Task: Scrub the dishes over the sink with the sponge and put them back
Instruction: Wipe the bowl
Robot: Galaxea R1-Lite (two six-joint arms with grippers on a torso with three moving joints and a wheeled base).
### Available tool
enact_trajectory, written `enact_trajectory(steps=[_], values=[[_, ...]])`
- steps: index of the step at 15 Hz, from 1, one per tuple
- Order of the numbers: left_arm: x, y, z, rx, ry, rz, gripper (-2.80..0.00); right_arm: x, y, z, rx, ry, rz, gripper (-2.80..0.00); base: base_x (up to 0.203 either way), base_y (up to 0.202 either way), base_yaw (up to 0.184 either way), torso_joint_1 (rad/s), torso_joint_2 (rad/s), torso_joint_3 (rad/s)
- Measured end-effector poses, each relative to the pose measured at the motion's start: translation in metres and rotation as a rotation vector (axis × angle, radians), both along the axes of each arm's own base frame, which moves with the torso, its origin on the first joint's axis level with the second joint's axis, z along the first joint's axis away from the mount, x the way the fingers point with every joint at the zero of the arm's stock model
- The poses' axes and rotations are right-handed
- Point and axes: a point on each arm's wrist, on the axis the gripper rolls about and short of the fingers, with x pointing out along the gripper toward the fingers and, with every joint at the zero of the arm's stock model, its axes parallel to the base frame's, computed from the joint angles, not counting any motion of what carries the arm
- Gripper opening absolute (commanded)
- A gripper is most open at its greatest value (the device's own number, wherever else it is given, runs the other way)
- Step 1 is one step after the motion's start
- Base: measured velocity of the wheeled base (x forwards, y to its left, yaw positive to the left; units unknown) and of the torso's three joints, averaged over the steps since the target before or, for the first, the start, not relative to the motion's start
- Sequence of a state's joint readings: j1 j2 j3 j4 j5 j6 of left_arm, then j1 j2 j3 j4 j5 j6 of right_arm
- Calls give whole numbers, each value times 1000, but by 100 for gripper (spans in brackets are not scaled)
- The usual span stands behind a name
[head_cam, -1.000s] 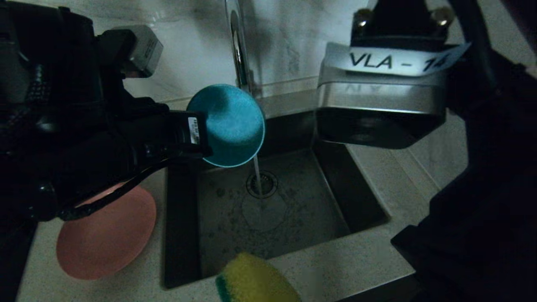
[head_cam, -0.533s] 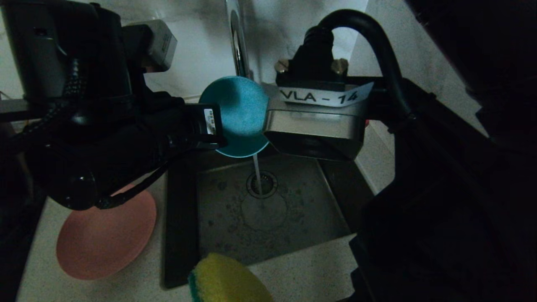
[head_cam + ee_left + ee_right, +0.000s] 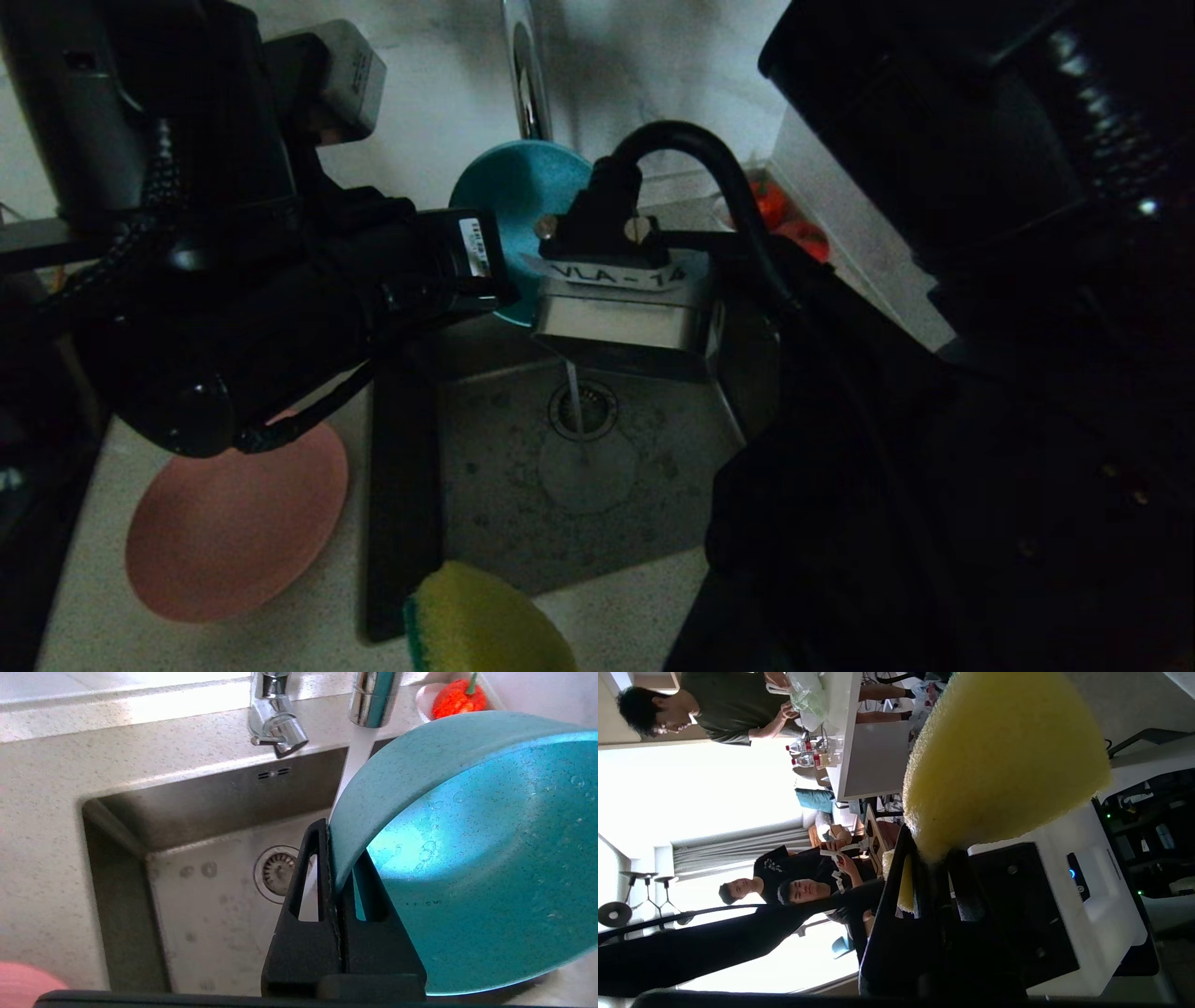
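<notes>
My left gripper [image 3: 338,844] is shut on the rim of the teal-blue bowl [image 3: 467,858], holding it tilted on edge over the sink [image 3: 187,807], close beside the running water. In the head view the bowl [image 3: 523,187] is partly covered by my right wrist. My right gripper [image 3: 931,851] is shut on the yellow sponge [image 3: 999,756]; the sponge [image 3: 485,625] shows over the sink's front edge, its green layer on the left. The pink plate [image 3: 233,532] lies on the counter left of the sink. The chopsticks are out of view.
The chrome faucet [image 3: 527,75] stands behind the sink and water [image 3: 571,397] falls near the drain strainer [image 3: 583,411]. A white saucer with red fruit [image 3: 784,219] sits at the back right. My right arm fills the right side of the head view.
My right arm has swung left across the sink until its wrist covers part of the bowl, and the sponge has shifted left with it. The left gripper has lifted the bowl slightly toward the faucet.
</notes>
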State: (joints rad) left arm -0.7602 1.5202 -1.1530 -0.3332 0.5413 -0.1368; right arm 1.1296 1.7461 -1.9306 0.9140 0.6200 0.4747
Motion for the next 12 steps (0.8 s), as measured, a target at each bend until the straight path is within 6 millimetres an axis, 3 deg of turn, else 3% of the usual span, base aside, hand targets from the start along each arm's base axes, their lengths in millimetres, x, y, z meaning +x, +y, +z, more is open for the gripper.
enact_trajectory(steps=[6, 12], values=[[-11, 1, -2, 1, 7, -33, -280, 25, 6, -5, 27, -15, -63, -280, 0, 0, 0, 0, 0, 0], [-25, 12, -13, 23, 29, -59, -280, 49, -1, -3, 71, -42, -141, -280, 0, 0, 0, 0, 0, 0]])
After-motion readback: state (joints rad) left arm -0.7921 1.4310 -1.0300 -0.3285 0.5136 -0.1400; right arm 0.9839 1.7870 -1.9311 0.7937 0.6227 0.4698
